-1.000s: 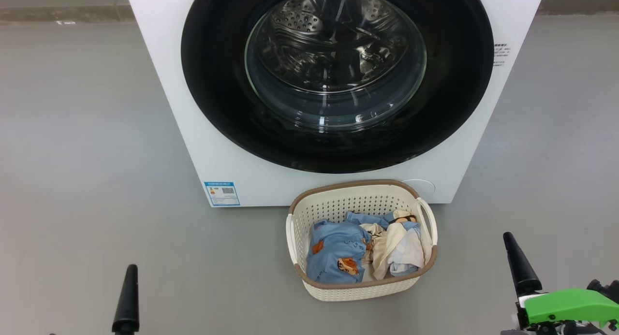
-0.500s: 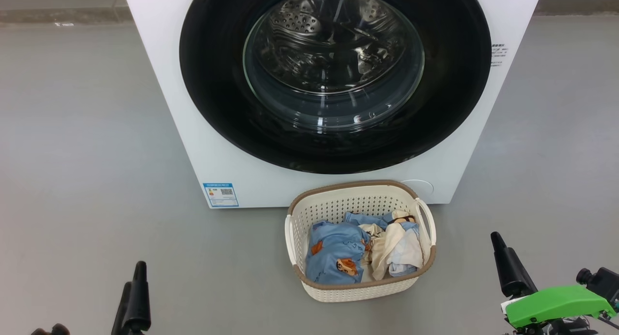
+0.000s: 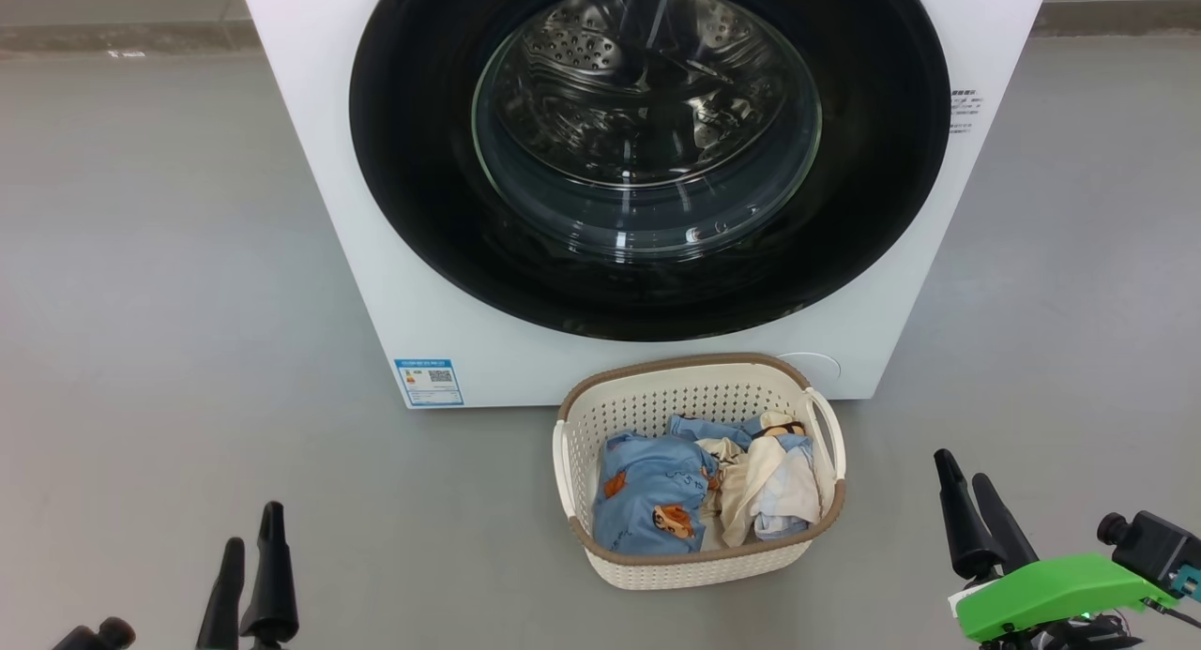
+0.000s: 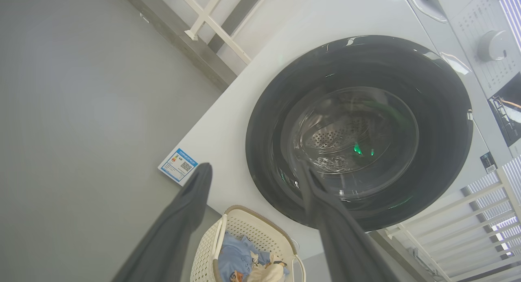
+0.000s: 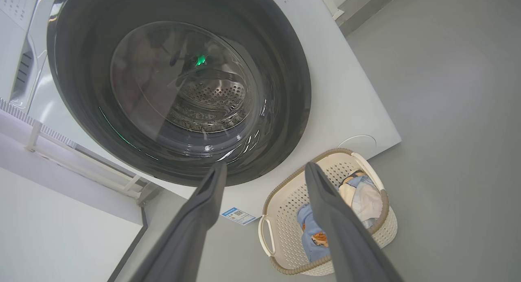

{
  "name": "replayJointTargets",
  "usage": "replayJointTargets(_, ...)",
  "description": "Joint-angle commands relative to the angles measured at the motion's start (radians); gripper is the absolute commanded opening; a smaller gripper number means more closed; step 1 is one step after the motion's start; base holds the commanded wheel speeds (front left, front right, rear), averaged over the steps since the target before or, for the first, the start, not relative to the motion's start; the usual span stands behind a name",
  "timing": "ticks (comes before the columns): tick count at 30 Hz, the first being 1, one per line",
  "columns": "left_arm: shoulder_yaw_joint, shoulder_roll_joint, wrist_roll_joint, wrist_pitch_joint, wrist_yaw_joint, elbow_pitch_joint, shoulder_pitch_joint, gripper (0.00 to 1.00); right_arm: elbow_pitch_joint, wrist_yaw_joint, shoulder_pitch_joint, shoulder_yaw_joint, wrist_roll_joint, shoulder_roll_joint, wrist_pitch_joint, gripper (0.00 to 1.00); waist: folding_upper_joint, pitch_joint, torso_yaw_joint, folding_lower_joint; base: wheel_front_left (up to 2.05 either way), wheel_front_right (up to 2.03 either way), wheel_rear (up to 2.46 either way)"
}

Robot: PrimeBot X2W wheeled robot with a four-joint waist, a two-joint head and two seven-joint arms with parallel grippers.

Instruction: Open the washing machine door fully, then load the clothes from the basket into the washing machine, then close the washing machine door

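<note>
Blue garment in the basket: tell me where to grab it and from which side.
Best to pinch a raised fold near the middle of the blue garment, coming down from above. It lies bunched in the left half of the basket, whose perforated walls block a sideways approach; only the top is open.

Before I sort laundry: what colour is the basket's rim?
Brown rim on the cream basket; head view shows it best.
</note>
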Motion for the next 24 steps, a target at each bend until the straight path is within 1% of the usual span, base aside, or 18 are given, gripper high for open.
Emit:
replayJointTargets(1,0.013,0.024,0.04,-0.016,0.0,-0.039,-0.018,1.0,-0.024,0.003,-0.051,0.023,-0.036,-0.013,-0.016,1.0,-0.0001,0.0,0.0,0.0,0.0,0.0,0.0)
replayJointTargets(24,0.01,0.033,0.284,-0.08,0.0,-0.065,-0.017,1.0,-0.026,0.004,-0.067,0.067,-0.246,-0.026,-0.081,1.0,-0.0001,0.003,-0.001,0.0,0.0,0.0,0.0)
